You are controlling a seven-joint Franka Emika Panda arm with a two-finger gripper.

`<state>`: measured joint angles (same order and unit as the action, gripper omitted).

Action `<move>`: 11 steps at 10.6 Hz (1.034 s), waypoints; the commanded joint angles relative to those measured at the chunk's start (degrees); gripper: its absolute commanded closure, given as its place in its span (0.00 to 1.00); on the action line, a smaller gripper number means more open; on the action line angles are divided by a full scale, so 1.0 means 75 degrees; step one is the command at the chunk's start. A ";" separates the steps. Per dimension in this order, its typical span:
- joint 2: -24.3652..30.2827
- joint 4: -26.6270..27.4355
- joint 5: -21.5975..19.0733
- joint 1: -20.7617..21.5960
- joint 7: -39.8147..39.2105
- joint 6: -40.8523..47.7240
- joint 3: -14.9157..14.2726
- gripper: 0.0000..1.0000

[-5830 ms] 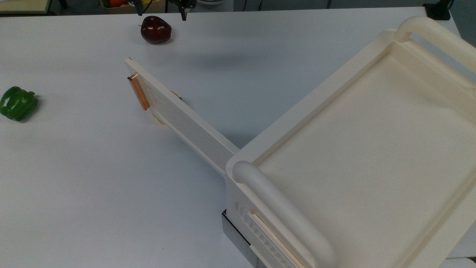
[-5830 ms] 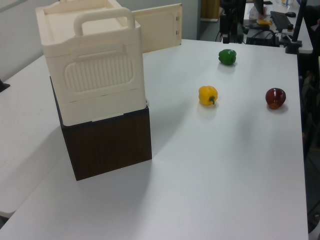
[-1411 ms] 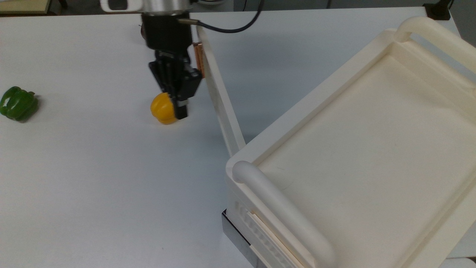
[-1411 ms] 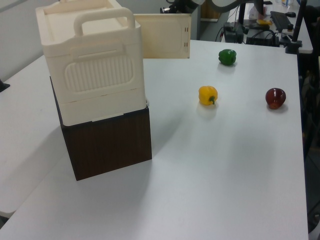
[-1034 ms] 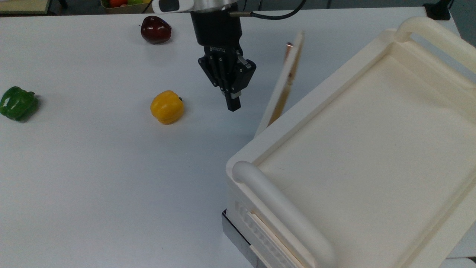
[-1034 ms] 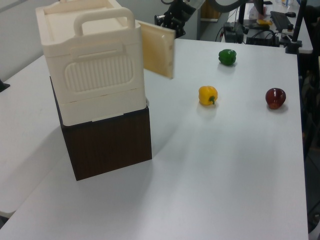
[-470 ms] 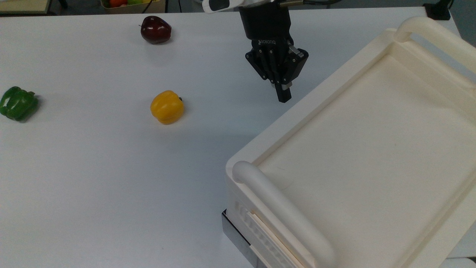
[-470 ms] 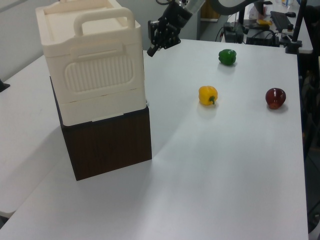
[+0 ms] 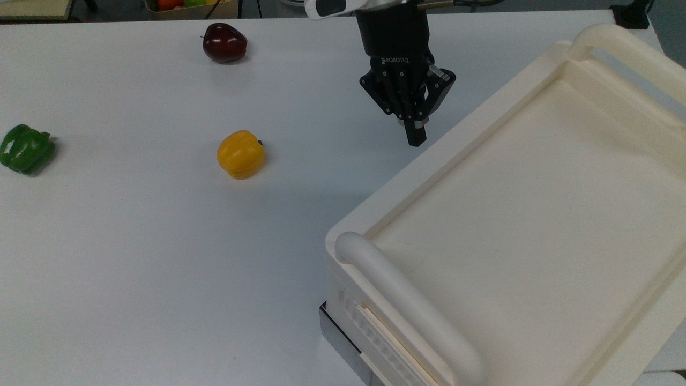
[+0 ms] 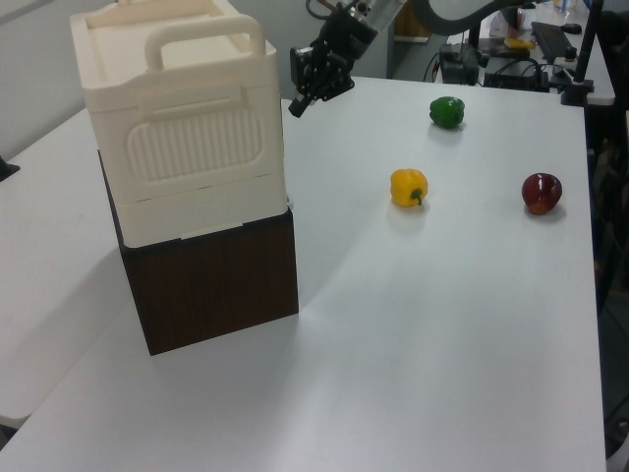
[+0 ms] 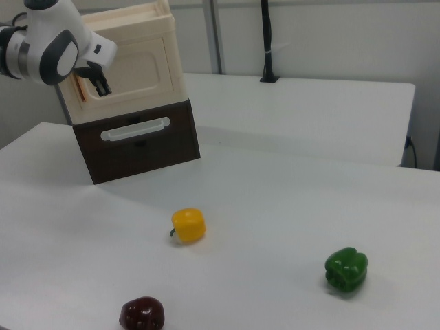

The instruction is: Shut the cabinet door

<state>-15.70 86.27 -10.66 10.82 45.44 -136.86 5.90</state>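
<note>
The cream-white cabinet (image 9: 536,214) fills the top view's right, with its tube handle (image 9: 407,305) near the front. In the right view the cabinet door (image 11: 141,69) lies flush against the cabinet (image 11: 155,24) front, a sliver of its copper handle (image 11: 81,89) showing beside the arm. My gripper (image 9: 416,138) is shut with nothing in it, its tip just off the cabinet's edge on the door side. The left view has the gripper (image 10: 296,105) close to the cabinet's (image 10: 177,128) far upper corner.
On the white table lie a yellow pepper (image 9: 240,154), a green pepper (image 9: 25,148) at the top view's far left, and a dark red apple (image 9: 224,42) at the back. A dark brown drawer unit (image 11: 137,141) sits under the cabinet.
The door swung from wide open to flush against the cabinet. My gripper followed it across the table to the cabinet's edge and has shifted only slightly in the last half second.
</note>
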 commanded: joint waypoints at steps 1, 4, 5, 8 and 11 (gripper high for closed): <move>0.0171 0.0005 0.0610 0.0045 -0.1236 0.1332 -0.0048 0.95; 0.0429 -0.0007 0.0813 -0.0095 -0.2702 0.3020 -0.0223 0.79; 0.0465 0.0005 0.0824 -0.0223 -0.3182 0.3547 -0.0316 0.73; 0.0640 0.0005 0.0836 -0.0317 -0.4997 0.5013 -0.1135 0.67; 0.1003 0.0017 0.0836 -0.0470 -0.5846 0.5801 -0.1885 0.40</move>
<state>-11.63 85.43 -4.79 7.37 5.37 -97.27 -4.88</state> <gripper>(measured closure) 0.595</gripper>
